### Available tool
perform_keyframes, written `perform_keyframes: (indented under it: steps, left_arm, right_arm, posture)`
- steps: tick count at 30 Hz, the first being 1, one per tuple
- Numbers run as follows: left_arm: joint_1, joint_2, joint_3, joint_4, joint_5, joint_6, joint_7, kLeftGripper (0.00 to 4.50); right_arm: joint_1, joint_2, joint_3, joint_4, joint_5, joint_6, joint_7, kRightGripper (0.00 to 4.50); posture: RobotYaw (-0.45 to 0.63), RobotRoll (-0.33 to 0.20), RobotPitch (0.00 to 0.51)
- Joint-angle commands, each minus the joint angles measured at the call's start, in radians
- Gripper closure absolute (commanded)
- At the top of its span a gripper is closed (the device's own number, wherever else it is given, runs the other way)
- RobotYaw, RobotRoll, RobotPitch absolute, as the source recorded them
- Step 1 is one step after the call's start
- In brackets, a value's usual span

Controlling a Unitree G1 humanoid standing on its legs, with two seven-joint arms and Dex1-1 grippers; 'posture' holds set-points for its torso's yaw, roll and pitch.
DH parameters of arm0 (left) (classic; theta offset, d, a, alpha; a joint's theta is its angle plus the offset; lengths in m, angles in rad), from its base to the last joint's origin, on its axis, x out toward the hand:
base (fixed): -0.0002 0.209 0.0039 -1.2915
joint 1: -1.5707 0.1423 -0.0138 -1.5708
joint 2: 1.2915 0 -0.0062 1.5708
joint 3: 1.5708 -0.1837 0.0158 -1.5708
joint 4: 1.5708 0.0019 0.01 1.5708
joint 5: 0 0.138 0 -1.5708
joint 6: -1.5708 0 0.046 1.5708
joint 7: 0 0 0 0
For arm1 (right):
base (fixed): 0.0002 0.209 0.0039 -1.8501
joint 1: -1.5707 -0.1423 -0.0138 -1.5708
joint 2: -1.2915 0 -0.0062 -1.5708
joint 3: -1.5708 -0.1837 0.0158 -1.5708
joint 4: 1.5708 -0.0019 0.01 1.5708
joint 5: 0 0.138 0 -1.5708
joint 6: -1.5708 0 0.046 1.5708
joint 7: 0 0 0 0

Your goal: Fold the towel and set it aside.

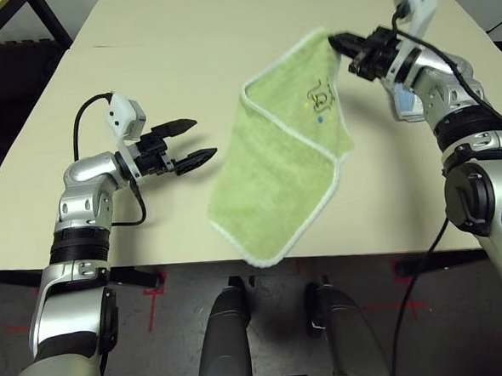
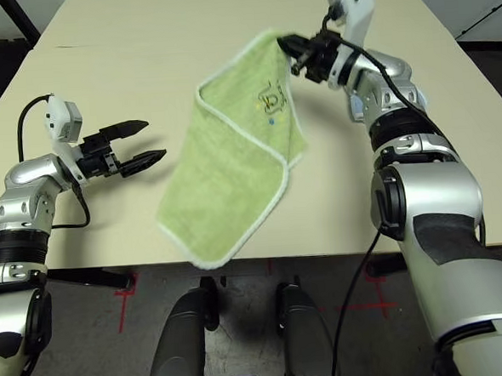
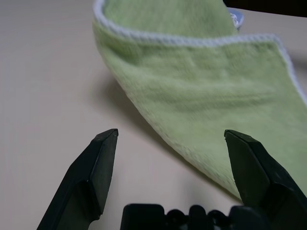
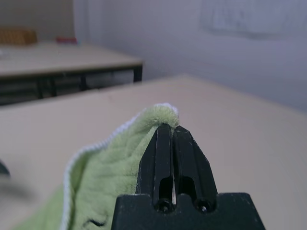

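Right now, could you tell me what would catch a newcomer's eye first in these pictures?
The light green towel stands out first: it hangs in the air over the middle of the beige table, pinched by one corner in the shut right gripper, its lower end down near the table's front edge. To its left the left gripper waits with fingers open, pointing toward the towel but apart from it.

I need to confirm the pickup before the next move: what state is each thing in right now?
Towel: lifted by one corner, hanging draped, folded over on itself, lower end near the table's front edge.
Right claw: shut on the towel's corner, raised.
Left claw: open, holding nothing, beside the towel.
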Motion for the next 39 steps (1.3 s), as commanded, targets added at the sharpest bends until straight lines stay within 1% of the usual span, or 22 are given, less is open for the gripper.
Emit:
perform_keyframes:
  steps: [1, 3, 5, 9, 11, 16, 22, 24, 26, 30, 33, 36, 39]
  left_arm:
    - [-0.029, -0.025, -0.013, 0.028, 0.008, 0.012, 0.028, 0.00]
    - [-0.059, -0.050, -0.009, 0.045, 0.009, 0.004, 0.060, 0.00]
    - [-0.081, -0.068, -0.003, 0.061, 0.007, -0.003, 0.085, 0.00]
    - [-0.132, -0.104, 0.011, 0.096, 0.004, -0.011, 0.140, 0.00]
    - [-0.149, -0.114, 0.012, 0.105, 0.008, -0.020, 0.156, 0.00]
    - [-0.165, -0.126, 0.013, 0.101, -0.004, -0.010, 0.163, 0.00]
    - [-0.174, -0.138, 0.015, 0.064, -0.022, 0.018, 0.167, 0.00]
    - [-0.187, -0.158, 0.021, 0.012, -0.044, 0.057, 0.194, 0.00]
    - [-0.200, -0.177, 0.021, -0.027, -0.045, 0.076, 0.234, 0.00]
    - [-0.214, -0.212, 0.014, -0.102, -0.064, 0.137, 0.269, 0.00]
    - [-0.220, -0.224, 0.010, -0.135, -0.071, 0.158, 0.277, 0.00]
    - [-0.220, -0.224, 0.012, -0.136, -0.070, 0.164, 0.281, 0.00]
    - [-0.219, -0.228, 0.035, -0.145, -0.085, 0.196, 0.318, 0.00]
  right_arm:
    - [-0.104, 0.021, -0.033, -0.065, 0.062, -0.040, 0.007, 4.47]
    - [-0.170, 0.030, -0.050, -0.070, 0.084, -0.062, -0.013, 4.47]
    - [-0.210, 0.031, -0.062, -0.064, 0.097, -0.080, -0.029, 4.47]
    - [-0.287, 0.027, -0.081, -0.050, 0.109, -0.125, -0.079, 4.47]
    - [-0.306, 0.031, -0.089, -0.056, 0.119, -0.143, -0.090, 4.47]
    - [-0.324, 0.042, -0.105, -0.060, 0.146, -0.168, -0.102, 4.47]
    - [-0.314, 0.047, -0.031, -0.023, 0.059, -0.157, -0.152, 4.47]
    - [-0.314, 0.082, -0.004, -0.013, 0.036, -0.133, -0.178, 4.47]
    - [-0.318, 0.113, 0.014, -0.008, 0.019, -0.115, -0.201, 4.47]
    - [-0.343, 0.159, 0.020, 0.007, 0.009, -0.103, -0.255, 4.47]
    - [-0.370, 0.181, 0.009, 0.027, 0.015, -0.109, -0.282, 4.47]
    - [-0.372, 0.180, 0.016, 0.043, 0.002, -0.112, -0.292, 4.47]
    - [-0.332, 0.161, 0.055, 0.059, -0.043, -0.081, -0.279, 4.47]
  posture:
    - [0.03, 0.000, 0.205]
    - [0.02, 0.000, 0.203]
    - [0.02, 0.000, 0.203]
    - [0.02, 0.000, 0.201]
    - [0.02, 0.000, 0.201]
    - [0.01, 0.000, 0.202]
    - [0.02, 0.000, 0.200]
    - [0.03, 0.000, 0.199]
    - [0.03, 0.000, 0.199]
    - [0.04, 0.000, 0.197]
    - [0.04, 0.000, 0.196]
    - [0.05, 0.000, 0.195]
    - [0.05, 0.000, 0.197]
